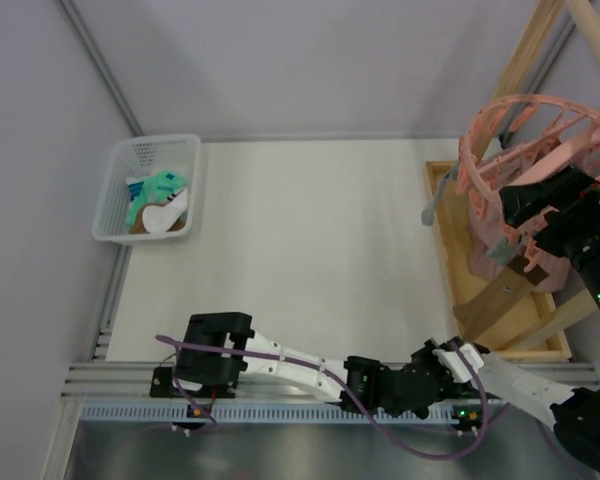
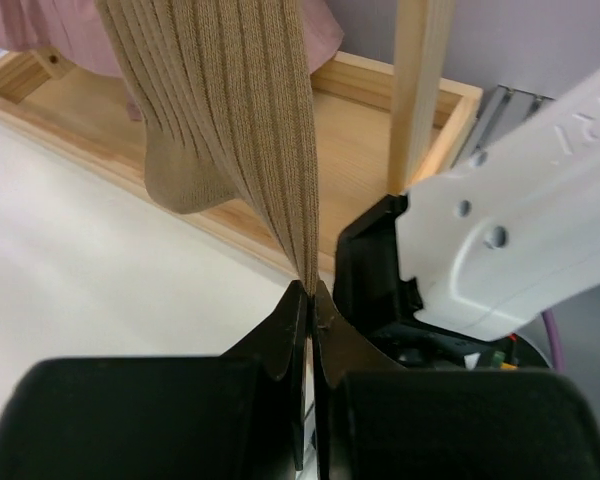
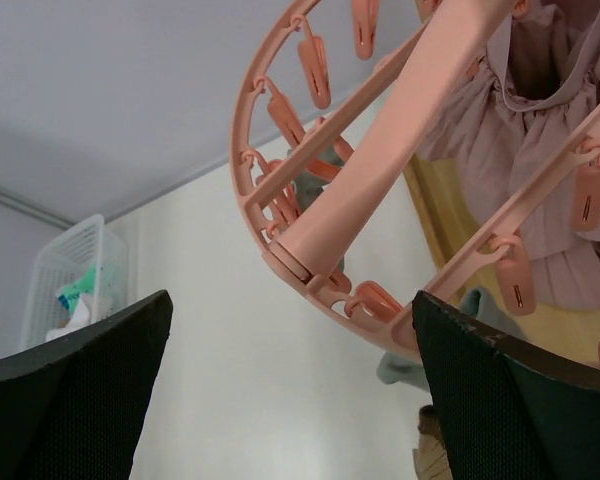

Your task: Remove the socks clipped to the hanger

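Observation:
The salmon-pink round hanger (image 1: 500, 130) hangs at the far right over a wooden frame. A brown ribbed sock (image 2: 230, 120) hangs from it, pulled taut downward; in the top view the brown sock (image 1: 495, 298) slants toward the near edge. My left gripper (image 2: 310, 292) is shut on its lower end, low near the frame (image 1: 462, 345). My right gripper (image 3: 292, 300) is open, just under the hanger's ring (image 3: 280, 265), with nothing between its fingers; in the top view it (image 1: 525, 215) is raised beside the hanger. A grey sock (image 3: 485, 305) still dangles from a clip.
A white basket (image 1: 115, 195) at the far left holds a mint-green sock (image 1: 160, 188), a white one (image 1: 168, 214) and a brown one. A mauve cloth (image 3: 545, 150) hangs on the hanger. The wooden tray base (image 1: 448, 250) and slanted posts stand beneath. My right arm's white link (image 2: 520, 200) lies close beside my left gripper.

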Available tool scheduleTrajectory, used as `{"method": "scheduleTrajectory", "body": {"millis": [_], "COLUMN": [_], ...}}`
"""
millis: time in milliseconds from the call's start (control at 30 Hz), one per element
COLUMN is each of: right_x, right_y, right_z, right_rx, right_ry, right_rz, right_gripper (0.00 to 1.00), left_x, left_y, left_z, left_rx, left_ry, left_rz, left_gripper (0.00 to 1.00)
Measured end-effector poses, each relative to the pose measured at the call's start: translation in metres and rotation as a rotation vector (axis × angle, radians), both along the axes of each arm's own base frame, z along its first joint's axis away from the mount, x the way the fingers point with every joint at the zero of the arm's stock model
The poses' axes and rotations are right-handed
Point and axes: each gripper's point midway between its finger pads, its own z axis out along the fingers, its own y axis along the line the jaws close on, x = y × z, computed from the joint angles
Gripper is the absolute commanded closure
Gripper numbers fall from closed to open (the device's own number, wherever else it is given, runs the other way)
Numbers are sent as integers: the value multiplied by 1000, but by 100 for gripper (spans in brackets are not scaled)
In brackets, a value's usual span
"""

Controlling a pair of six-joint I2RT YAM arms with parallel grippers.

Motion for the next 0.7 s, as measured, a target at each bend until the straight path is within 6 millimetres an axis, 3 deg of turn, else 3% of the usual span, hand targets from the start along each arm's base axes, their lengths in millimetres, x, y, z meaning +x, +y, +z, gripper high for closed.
{"method": "scheduleTrajectory", "body": {"millis": [200, 367, 600, 700], "right_x": [-5, -26, -38, -33], "right_y": [1, -6, -2, 4], "right_z": [-41, -57, -66, -79], "right_rx": [-102, -104, -86, -96], "right_ry": [77, 69, 71, 114], "right_rz": [49, 86, 138, 151], "right_gripper": [1, 1, 2, 2], "left_x": [11, 10, 4, -1], "left_y": [8, 34, 48, 47], "left_z": [-9, -30, 4, 2], "left_rx": [23, 81, 18, 20], "left_ry": [-12, -4, 44, 60], "left_rz": [37, 7, -34, -61], "left_gripper": [100, 100, 100, 100]}}
